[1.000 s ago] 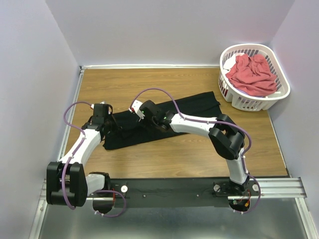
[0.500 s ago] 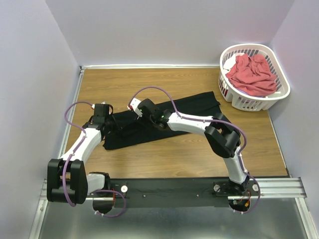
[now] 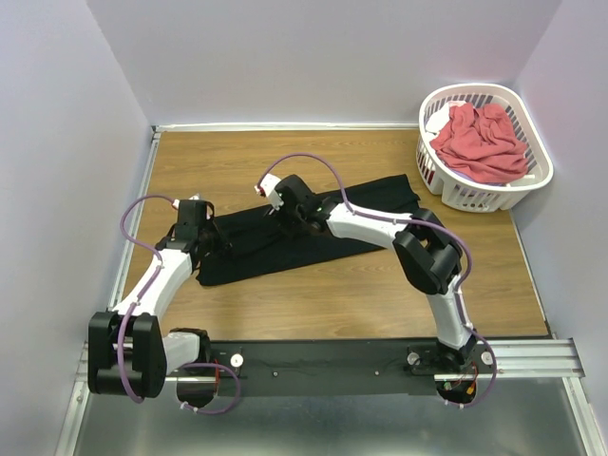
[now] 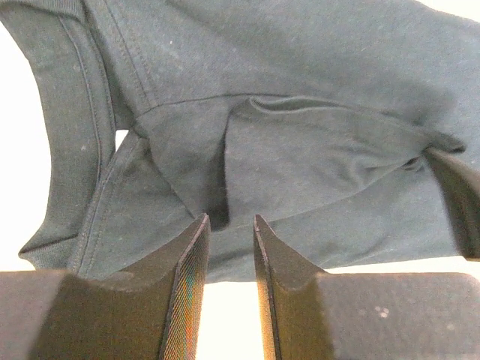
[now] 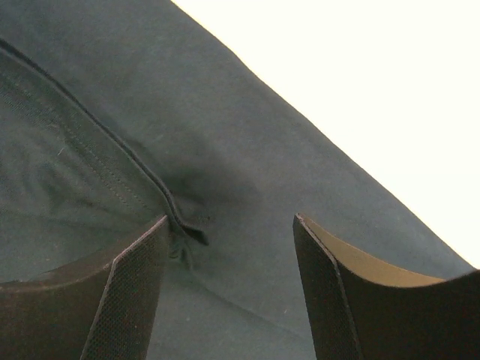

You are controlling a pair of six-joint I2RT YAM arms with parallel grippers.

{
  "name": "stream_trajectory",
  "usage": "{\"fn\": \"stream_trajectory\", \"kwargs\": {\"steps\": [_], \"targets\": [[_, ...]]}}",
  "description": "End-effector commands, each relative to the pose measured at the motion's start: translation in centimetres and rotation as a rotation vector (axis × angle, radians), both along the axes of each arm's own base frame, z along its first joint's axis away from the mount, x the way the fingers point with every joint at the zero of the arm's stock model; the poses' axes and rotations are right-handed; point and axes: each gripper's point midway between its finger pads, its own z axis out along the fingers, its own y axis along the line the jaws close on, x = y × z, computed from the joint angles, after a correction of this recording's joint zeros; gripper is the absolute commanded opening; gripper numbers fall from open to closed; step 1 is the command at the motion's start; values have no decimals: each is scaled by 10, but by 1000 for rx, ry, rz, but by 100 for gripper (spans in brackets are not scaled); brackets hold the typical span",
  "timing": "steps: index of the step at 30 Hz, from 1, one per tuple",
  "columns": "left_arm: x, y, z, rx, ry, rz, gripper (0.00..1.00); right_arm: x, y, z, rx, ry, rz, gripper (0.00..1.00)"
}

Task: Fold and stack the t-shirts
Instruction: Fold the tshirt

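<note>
The left hand has just released the black t-shirt at centre-left, the right hand hangs released above mid-frame, so another fold likely follows.

No legible text, label, brand, number or sign in any view. Black t-shirt: plain cloth, only seams and stitching show close up in both wrist views. Coral-red t-shirt: plain, too small in top view to show any print. White laundry basket: plain slotted plastic, too small to show any marking.
</note>
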Motion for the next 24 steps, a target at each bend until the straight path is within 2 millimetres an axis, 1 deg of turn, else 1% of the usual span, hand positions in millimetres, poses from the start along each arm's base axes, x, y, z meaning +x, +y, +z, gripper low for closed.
{"fn": "stream_trajectory", "kwargs": {"steps": [1,4,5,7,8,9,10,11,12,13,14,15,16,17,19,20,21,22,23,24], "targets": [[-2,-3,-5,-15,-1,-16,38,5,13,14,105,37,4,73],[0,-5,-1,-24,-12,-21,38,6,12,18,124,44,-12,72],[2,-5,5,-26,-30,-22,38,4,13,22,145,56,-7,72],[5,-5,10,-24,-52,-23,38,2,12,42,222,81,-21,72],[7,-5,13,-26,-61,-25,38,-6,17,50,282,131,-3,71],[8,-6,15,-26,-68,-29,38,-6,14,63,323,142,-4,69],[8,-6,16,-27,-70,-33,38,-13,18,69,361,179,25,68],[10,-8,17,-32,-75,-37,37,-16,18,74,400,210,8,67],[12,-8,18,-32,-80,-37,36,-17,15,78,422,229,2,63],[12,-10,17,-33,-78,-44,35,-19,14,80,443,253,0,62],[14,-10,16,-37,-78,-45,33,-24,16,79,471,300,6,61],[15,-12,14,-39,-75,-50,31,-24,13,78,478,317,3,60],[15,-13,13,-39,-73,-54,30,-27,9,70,477,341,-1,60],[16,-16,10,-44,-67,-64,28,-29,9,67,484,359,-6,58],[19,-17,8,-45,-65,-68,28,-28,3,58,482,382,-14,51],[21,-20,5,-45,-62,-76,26,-35,5,54,499,416,16,48],[22,-20,4,-45,-62,-77,25,-36,4,53,514,433,33,42],[23,-21,3,-46,-60,-81,24,-41,6,53,527,455,60,38],[26,-22,3,-45,-63,-83,20,-49,11,52,550,503,114,33],[27,-23,2,-43,-64,-85,19,-53,14,53,561,522,141,30]]}}
